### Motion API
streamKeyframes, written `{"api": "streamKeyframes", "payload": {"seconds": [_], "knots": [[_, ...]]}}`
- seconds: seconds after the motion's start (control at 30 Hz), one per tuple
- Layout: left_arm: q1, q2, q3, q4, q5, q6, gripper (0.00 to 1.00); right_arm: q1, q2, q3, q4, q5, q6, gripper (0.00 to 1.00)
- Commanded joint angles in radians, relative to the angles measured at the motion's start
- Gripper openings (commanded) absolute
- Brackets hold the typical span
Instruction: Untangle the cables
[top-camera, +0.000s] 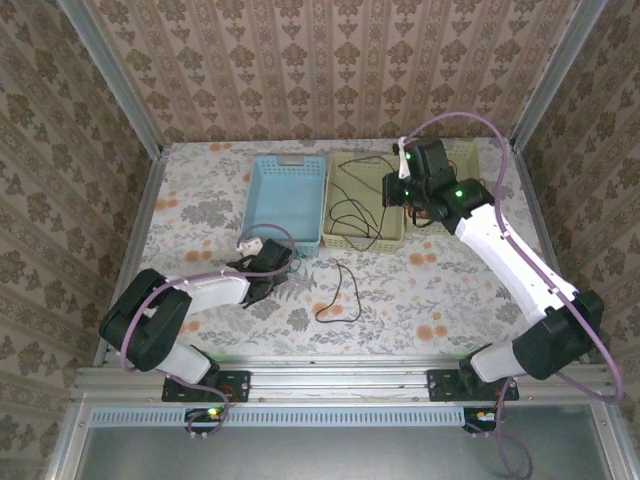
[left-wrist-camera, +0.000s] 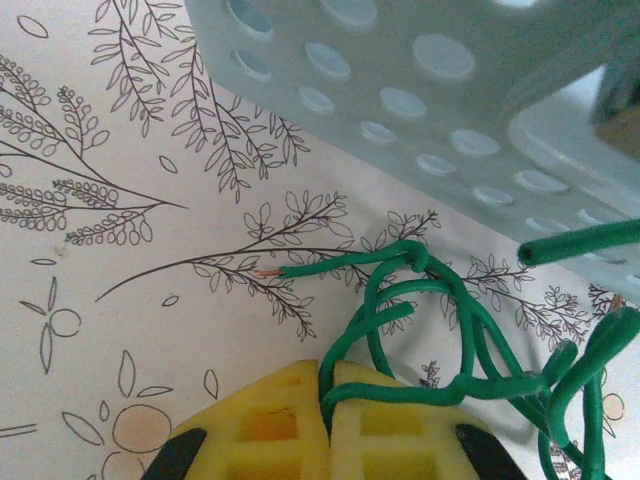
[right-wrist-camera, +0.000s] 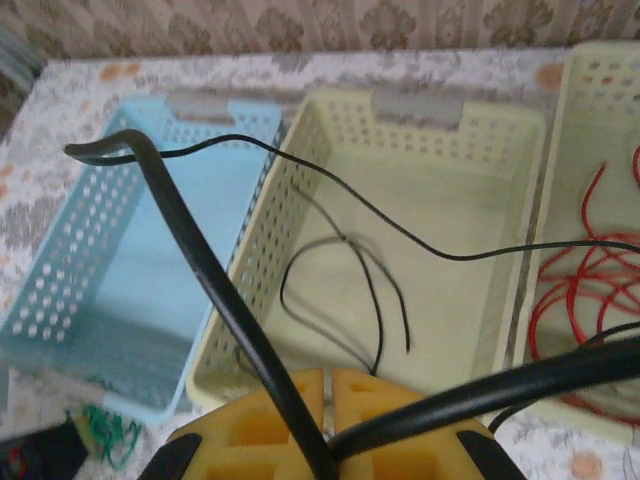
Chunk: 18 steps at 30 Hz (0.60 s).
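A table (top-camera: 200, 215) under a white cloth printed with flowers stands inside a metal frame (top-camera: 340, 380), with patterned brown wallpaper (top-camera: 330, 70) on three sides. A blue basket (top-camera: 285, 200) sits near the back of the table. A pale basket (top-camera: 365, 200) is just to its right, and a third basket (right-wrist-camera: 590, 130) lies beyond that.

The left gripper (left-wrist-camera: 330, 395) rests just in front of the blue basket's near corner. Its yellow fingers are clenched on a strand of the green cable (left-wrist-camera: 450, 330), whose knotted loops lie on the cloth beside the basket wall.

The right gripper (right-wrist-camera: 328, 400) hangs to the right of the blue basket, over the pale one, pinching the black cable (right-wrist-camera: 216, 280), which arches up from its fingers. A separate black loop (top-camera: 357, 295) lies on the cloth in front of the blue basket, to the right of the left gripper. The red cable (right-wrist-camera: 583, 215) is coiled in the third basket.
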Motion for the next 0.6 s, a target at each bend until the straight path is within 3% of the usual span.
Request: {"api": "streamKeyframes", "payload": {"seconds": [0.0,0.1,0.33,0.57], "knots": [[0.002,0.004,-0.024,-0.063,0.062,0.004,0.00,-0.067,0.066,0.064,0.125,-0.172,0.057,0.00],[0.002,-0.001,-0.024,-0.070,0.058,0.005,0.00,-0.086,0.124,0.109,0.182,-0.299,0.084,0.00],[0.005,-0.001,-0.018,-0.074,0.057,0.004,0.00,-0.088,0.290,0.164,0.241,-0.411,0.164,0.00],[0.005,0.001,-0.024,-0.074,0.059,-0.006,0.00,-0.130,0.402,0.048,0.386,-0.547,0.340,0.00]]}}
